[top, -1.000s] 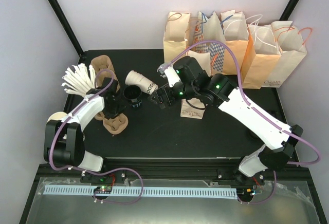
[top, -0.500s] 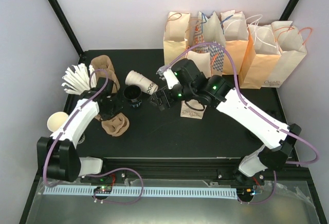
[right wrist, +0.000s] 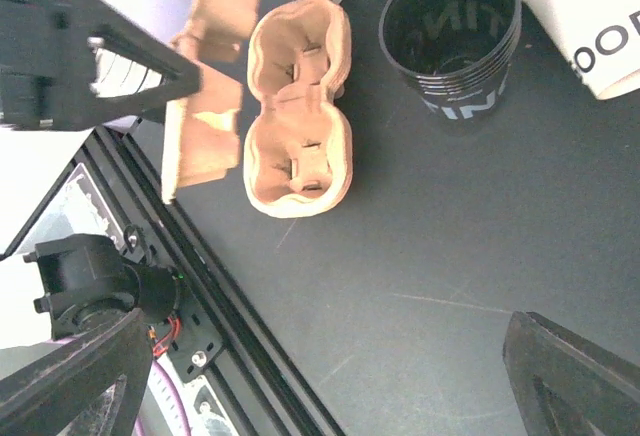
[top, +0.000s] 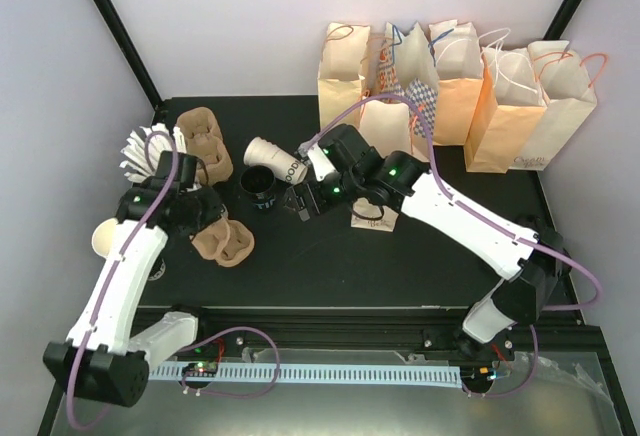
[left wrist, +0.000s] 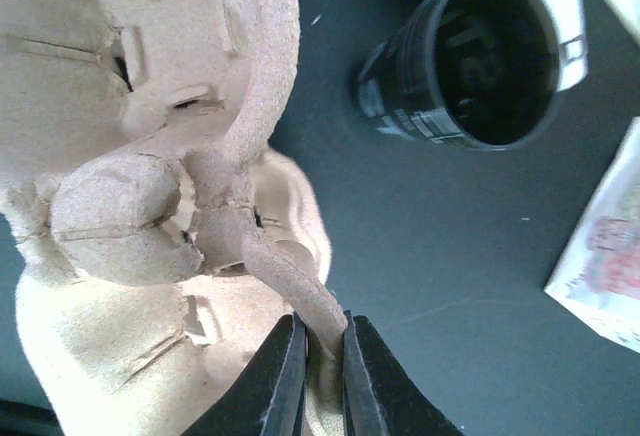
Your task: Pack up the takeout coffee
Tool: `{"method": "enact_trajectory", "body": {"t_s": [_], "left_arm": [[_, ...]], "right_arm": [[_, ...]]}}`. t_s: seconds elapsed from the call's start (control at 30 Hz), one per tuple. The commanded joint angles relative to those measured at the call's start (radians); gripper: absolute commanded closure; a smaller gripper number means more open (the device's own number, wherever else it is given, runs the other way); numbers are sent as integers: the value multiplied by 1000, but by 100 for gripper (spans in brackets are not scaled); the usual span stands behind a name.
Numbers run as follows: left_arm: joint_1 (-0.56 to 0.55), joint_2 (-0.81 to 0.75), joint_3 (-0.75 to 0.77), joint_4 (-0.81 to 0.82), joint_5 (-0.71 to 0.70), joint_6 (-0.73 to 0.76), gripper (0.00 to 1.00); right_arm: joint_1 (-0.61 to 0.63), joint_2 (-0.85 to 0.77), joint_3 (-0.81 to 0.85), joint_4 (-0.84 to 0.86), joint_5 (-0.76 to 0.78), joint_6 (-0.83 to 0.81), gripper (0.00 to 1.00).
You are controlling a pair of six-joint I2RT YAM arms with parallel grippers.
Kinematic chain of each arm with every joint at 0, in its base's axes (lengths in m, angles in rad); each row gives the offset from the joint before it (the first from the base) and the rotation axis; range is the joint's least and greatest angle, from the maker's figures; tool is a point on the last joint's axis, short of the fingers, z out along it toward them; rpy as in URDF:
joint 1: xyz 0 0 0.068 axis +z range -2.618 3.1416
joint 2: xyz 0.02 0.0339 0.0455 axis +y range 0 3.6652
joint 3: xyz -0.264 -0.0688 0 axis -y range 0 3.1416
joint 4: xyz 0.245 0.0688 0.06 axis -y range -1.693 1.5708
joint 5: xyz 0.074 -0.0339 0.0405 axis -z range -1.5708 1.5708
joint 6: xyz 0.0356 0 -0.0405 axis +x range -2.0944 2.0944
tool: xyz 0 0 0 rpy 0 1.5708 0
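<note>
**Left arm, carrier pick-up.** The left gripper (left wrist: 318, 361) had just pinched shut on a pulp carrier (left wrist: 240, 226) rim and drawn it back. The right gripper (top: 298, 202), jaws wide, had edged nearer the takeout coffee (top: 272, 156), which lay tipped just ahead of it, still unpacked.

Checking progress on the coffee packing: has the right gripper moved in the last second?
Yes. The right gripper has shifted left, closer to the black cup.

Paper bags (top: 450, 86) are standing in a row along the rear right of the bench (top: 400, 266), with a small bag (top: 375, 218) lying flat before them. Left of them a lettered cup (top: 272, 156) is lying on its side, an open cup (top: 262, 189) standing just in front. Farther left, a rear carrier (top: 205, 136) and a front carrier (top: 232, 248) are sitting.
</note>
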Motion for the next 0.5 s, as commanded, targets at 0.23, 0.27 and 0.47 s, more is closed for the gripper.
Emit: {"method": "enact_trajectory", "body": {"t_s": [0.23, 0.27, 0.47], "left_arm": [[-82, -218, -30, 26, 205, 65, 87], [-119, -220, -41, 39, 201, 47, 87], [-396, -211, -42, 93, 40, -92, 87]], "right_arm": [[2, -104, 18, -26, 275, 17, 2], [2, -119, 19, -28, 307, 14, 2], [0, -169, 12, -47, 459, 16, 2]]}}
